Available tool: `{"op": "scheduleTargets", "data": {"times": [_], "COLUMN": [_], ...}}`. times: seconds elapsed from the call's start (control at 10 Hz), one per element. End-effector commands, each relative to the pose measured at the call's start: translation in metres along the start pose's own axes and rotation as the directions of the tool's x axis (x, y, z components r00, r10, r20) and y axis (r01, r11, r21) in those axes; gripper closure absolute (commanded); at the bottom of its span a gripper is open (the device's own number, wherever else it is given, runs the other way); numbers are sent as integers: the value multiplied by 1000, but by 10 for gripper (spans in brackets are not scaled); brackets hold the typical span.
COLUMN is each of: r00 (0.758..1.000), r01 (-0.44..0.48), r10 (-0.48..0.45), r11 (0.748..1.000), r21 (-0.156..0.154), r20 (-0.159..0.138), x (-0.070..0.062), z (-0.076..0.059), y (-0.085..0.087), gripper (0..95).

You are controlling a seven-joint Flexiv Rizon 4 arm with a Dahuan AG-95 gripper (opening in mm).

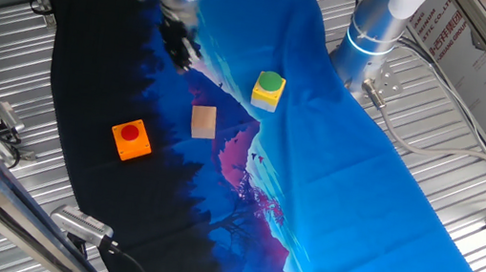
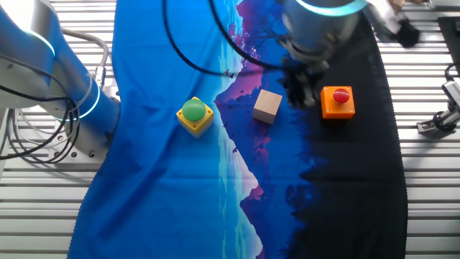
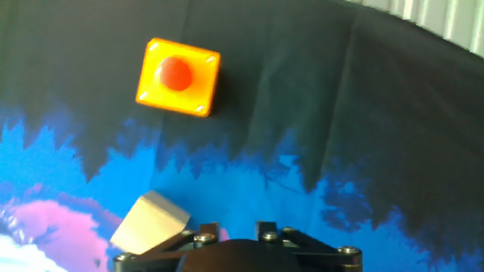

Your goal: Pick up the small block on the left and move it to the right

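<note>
On your cloth [image 1: 391,177] the small block [image 1: 204,121] lies between the two button blocks [image 1: 131,140] [image 1: 268,92]. The gripper [image 1: 181,50] hangs above the cloth, near the small block, apart from it.

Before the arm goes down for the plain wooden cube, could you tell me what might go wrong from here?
1. The gripper hangs between the small block and the orange block, not over the cube; a straight descent could miss or nudge either.
2. The cloth is creased, so a pushed cube may tip or slide.
3. The yellow block stands close by, on the cube's other side, and could be bumped during the carry.
</note>
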State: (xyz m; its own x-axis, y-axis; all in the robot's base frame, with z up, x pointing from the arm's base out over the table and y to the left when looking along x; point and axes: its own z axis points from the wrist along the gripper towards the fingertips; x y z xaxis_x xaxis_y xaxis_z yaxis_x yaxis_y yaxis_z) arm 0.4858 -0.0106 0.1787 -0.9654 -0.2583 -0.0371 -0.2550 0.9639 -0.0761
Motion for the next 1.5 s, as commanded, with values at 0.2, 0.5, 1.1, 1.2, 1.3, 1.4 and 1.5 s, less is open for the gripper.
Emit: {"op": "scheduleTargets", "data": {"times": [0.2,0.5,1.1,1.2,1.3,1.4,1.5], "r00": [992,964,869,869,869,869,872], "r01": [-121,-264,-494,-494,-495,-495,-490], "r10": [122,265,494,494,494,494,490], "r11": [992,964,870,869,868,868,871], "r21": [30,30,-6,-20,-35,-38,-39], "r20": [-17,-6,-23,-30,-33,-29,-27], "x": [-12,-12,-9,-8,-7,-7,-7], "z": [10,22,53,58,63,64,62], "y": [18,20,25,27,28,29,28], "gripper": [0,0,0,0,0,0,0]}}
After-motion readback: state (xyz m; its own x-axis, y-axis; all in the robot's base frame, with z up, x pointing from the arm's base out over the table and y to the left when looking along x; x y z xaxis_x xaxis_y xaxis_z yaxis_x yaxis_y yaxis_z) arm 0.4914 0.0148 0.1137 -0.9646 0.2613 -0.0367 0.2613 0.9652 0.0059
